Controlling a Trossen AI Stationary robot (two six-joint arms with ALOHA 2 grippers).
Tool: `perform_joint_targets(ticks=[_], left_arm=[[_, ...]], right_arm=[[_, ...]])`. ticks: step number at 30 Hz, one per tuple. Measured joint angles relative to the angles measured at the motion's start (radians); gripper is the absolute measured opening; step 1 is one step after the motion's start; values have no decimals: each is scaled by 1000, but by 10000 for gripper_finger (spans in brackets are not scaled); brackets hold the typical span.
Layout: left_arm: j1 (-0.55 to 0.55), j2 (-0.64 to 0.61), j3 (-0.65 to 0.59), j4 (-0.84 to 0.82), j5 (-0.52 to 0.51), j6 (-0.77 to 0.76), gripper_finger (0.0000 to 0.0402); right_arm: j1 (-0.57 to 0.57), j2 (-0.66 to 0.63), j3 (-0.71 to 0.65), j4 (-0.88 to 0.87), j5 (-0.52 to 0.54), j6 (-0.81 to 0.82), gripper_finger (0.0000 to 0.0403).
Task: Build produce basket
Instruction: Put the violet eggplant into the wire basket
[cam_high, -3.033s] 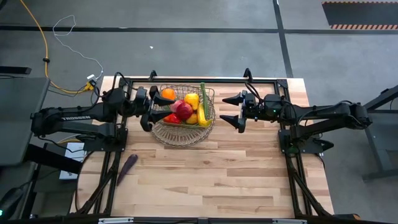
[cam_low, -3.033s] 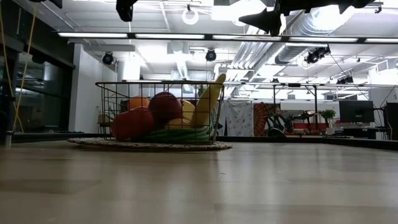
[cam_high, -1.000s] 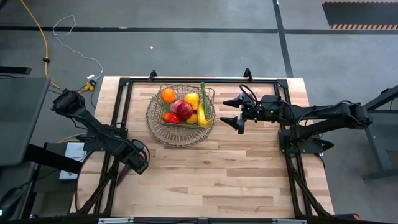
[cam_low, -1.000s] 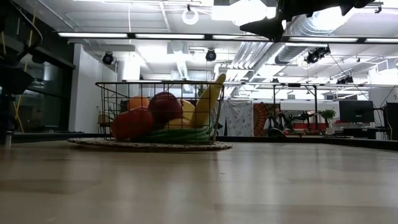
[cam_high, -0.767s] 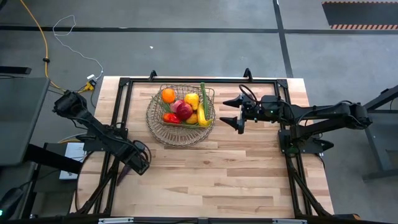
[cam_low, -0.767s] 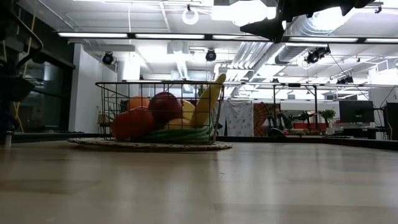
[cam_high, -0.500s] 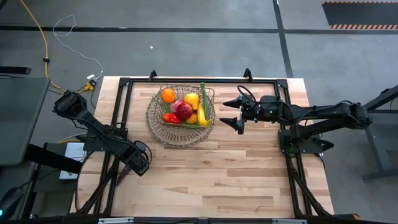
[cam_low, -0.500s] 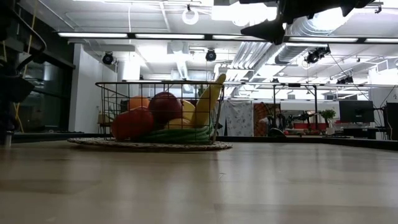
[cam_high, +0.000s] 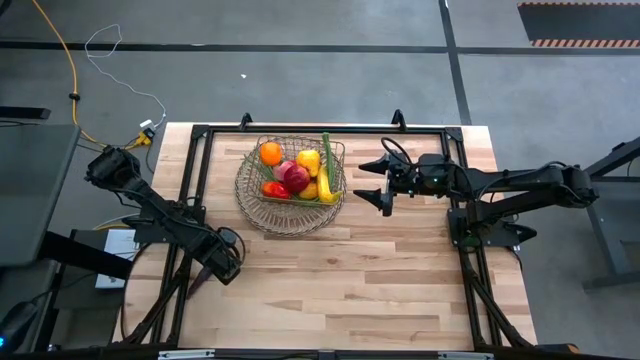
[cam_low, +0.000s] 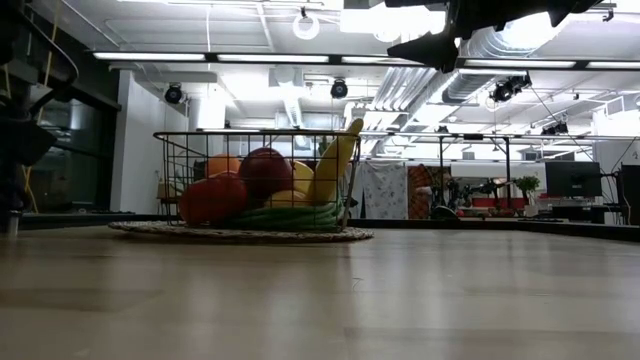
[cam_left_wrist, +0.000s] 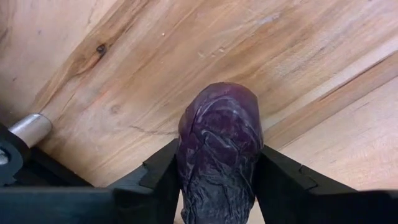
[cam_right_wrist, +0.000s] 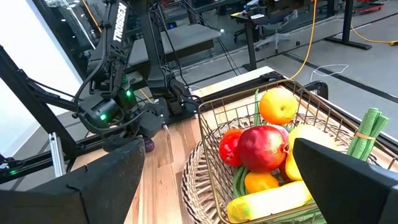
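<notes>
Down low, left pincer (cam_left_wrist: 217, 186) clamping eggplant (cam_left_wrist: 219, 146)

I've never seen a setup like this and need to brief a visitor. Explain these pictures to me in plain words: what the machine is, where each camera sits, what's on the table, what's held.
This is a robot with two dark arms at a wooden table, each ending in two fingers.

One camera looks straight down. There, the left gripper is low at the table's left edge, and the right gripper hangs beside the wire basket, open and empty.

A second camera sits at table height and sees the basket from the side, with the room behind.

The last two cameras ride on the wrists. The left one shows a purple eggplant on the wood between that arm's fingers, which sit close on both sides. The right one looks into the basket: an orange, a red apple, green beans and more.
</notes>
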Motion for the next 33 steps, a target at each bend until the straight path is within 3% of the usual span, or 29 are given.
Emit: perform_joint_targets(ticks=[33], left_arm=[[0,-28,-2,8,-9,53,152]], right_arm=[[0,0,0,-6,-2,1,399]])
